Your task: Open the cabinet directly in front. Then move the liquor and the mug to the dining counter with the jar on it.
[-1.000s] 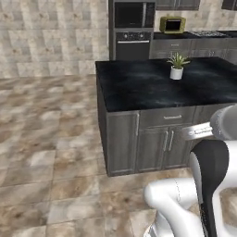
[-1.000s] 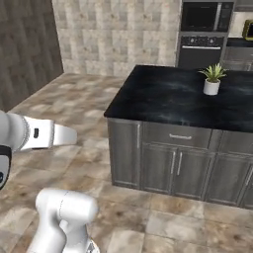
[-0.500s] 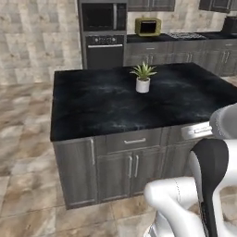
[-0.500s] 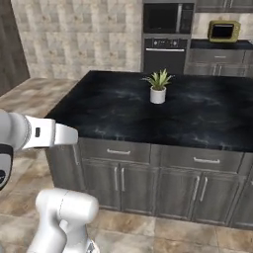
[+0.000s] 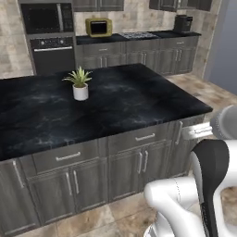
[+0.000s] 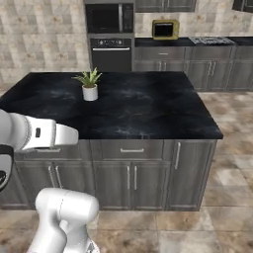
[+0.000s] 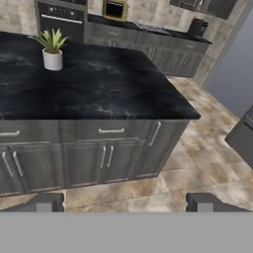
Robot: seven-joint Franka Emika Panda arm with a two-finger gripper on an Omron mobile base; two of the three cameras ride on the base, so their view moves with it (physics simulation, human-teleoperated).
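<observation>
In the hand view my gripper is open, its two dark fingertips standing far apart with nothing between them. It hangs above the tiled floor in front of a small island's drawer fronts. My white forearm crosses the right edge of the left base view and the left edge of the right base view. The cabinet, the liquor, the mug, the dining counter and the jar are out of view.
A small black marble island with grey drawers carries a potted plant. Behind it stand a wall oven, a yellow appliance and a gas hob. Open tiled floor lies right of the island.
The whole picture has slid left in both base views, so the base has moved. The island now sits squarely in front and closer. The gripper has stayed open.
</observation>
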